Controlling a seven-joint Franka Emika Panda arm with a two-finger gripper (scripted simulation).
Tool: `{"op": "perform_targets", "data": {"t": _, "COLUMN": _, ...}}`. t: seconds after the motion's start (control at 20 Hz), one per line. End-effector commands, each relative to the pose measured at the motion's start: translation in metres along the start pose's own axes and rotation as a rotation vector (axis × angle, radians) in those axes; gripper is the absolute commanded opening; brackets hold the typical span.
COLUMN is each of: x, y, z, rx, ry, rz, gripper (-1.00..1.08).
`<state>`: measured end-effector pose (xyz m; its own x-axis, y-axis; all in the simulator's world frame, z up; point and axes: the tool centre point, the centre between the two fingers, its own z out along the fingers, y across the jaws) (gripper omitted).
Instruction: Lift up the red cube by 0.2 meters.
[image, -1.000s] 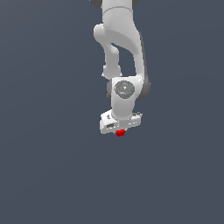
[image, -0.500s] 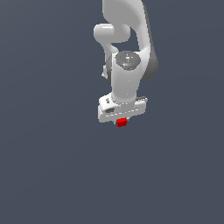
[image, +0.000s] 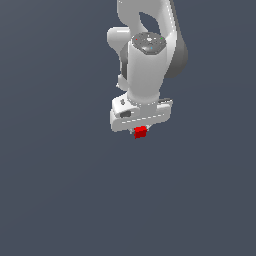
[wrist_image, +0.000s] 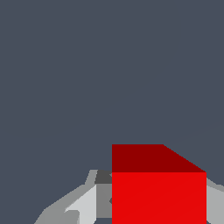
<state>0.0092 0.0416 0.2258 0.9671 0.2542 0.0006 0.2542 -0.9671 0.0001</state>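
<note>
The white gripper (image: 140, 131) is squeezed shut on the little red cube (image: 140, 132), which sits right between its fingers (wrist_image: 85, 205) under the arm.

In the exterior view the gripper (image: 140, 129) leaves most of the red cube (image: 140, 132) in sight and its fingers are too small to make out, while the wrist view's edge cuts off the cube's (wrist_image: 158, 192) lower part and both fingers (wrist_image: 83, 205).
</note>
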Motion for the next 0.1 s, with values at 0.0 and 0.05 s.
{"op": "perform_targets", "data": {"t": 0.0, "x": 0.0004, "y": 0.0001, "z": -0.0039, "rx": 0.0, "ry": -0.001, "rz": 0.0, "gripper": -1.0}}
{"op": "perform_targets", "data": {"t": 0.05, "x": 0.0005, "y": 0.0001, "z": -0.0041, "rx": 0.0, "ry": -0.001, "rz": 0.0, "gripper": -1.0}}
